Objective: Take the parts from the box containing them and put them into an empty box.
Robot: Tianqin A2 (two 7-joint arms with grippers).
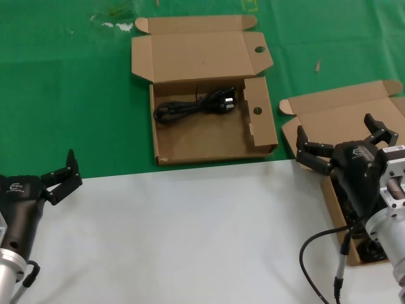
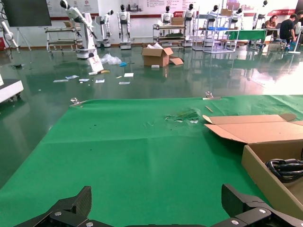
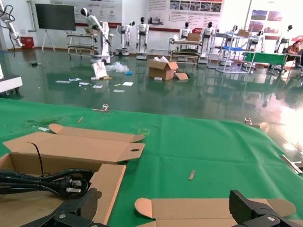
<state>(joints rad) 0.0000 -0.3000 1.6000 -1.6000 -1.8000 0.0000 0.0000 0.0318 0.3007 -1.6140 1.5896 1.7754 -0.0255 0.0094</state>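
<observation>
A shallow cardboard box with round-holed flaps [image 1: 256, 136] lies open at mid table and holds one black power cord [image 1: 197, 105] with its plug to the right. The plain box [image 1: 335, 114] with an ear tab lies at the right, largely hidden by my right arm; dark cords [image 1: 372, 252] show inside it. Above this box my right gripper [image 1: 345, 142] hangs open and holds nothing. In the right wrist view the gripper [image 3: 165, 210] faces the plain lid [image 3: 208, 210], with the cord [image 3: 47, 182] off to one side. My left gripper [image 1: 62, 177] is open and idle at the lower left.
Green cloth [image 1: 63, 95] covers the far half of the table and a white sheet [image 1: 177, 234] the near half. In the left wrist view the gripper [image 2: 158, 208] looks over green cloth, with the holed box wall [image 2: 265, 175] and cord [image 2: 286, 169] at the edge.
</observation>
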